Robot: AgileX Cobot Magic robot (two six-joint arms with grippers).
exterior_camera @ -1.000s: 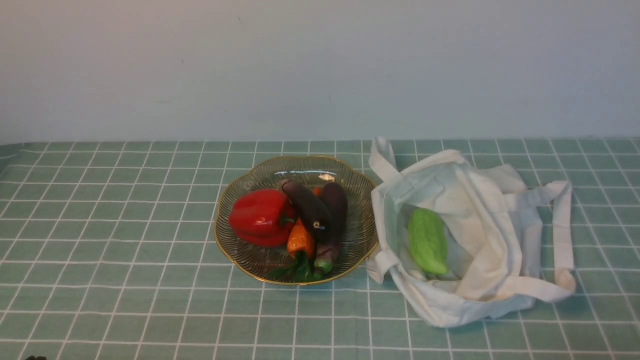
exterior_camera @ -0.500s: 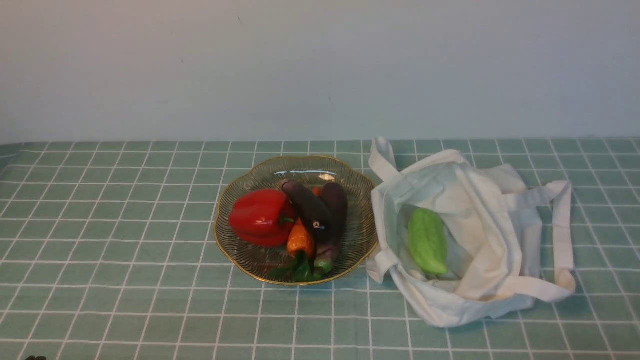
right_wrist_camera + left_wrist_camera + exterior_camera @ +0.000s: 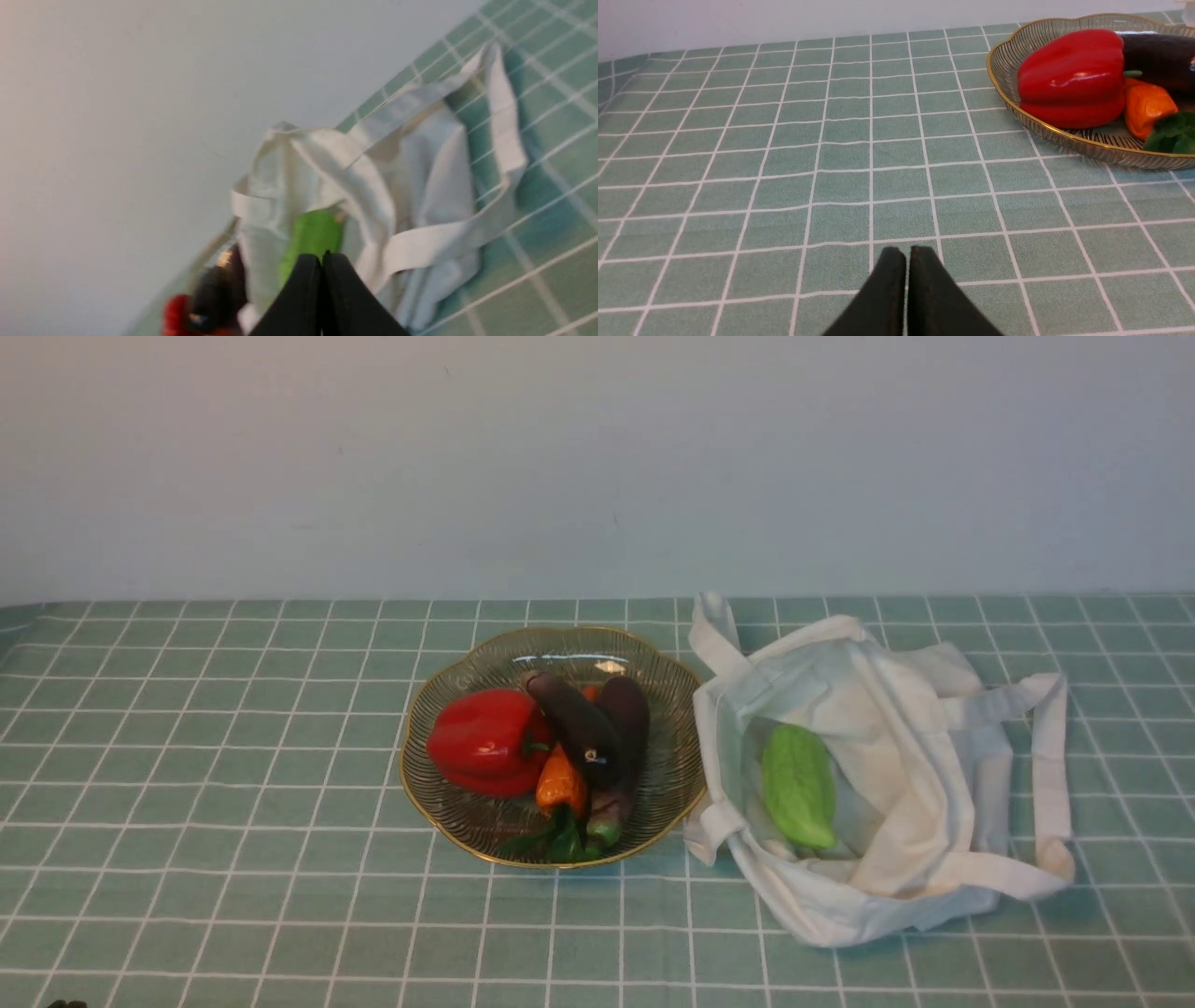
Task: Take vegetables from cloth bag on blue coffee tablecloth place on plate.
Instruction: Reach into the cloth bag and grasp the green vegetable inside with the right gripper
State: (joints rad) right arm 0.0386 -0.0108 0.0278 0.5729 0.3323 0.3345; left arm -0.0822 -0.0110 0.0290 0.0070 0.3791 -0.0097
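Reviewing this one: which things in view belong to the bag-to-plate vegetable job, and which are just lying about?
Part of the job:
- gourd, in the bag
- bag
- plate
- tablecloth, underneath

Apparently not being moved now, on the plate:
- red pepper
- eggplants
- orange pepper

tablecloth, across the lower frame: muted teal-green, thin white grid
wall, upper frame: pale grey-lilac
plate, centre: clear, fine radial ribs, gold rim
bell pepper, left in plate: glossy red, green stem
eggplants, right in plate: dark purple, nearly black
orange pepper, between them: bright orange
leaves, lower plate: dark green
gourd, right of centre: light green
bag, right: plain off-white
grippers: black
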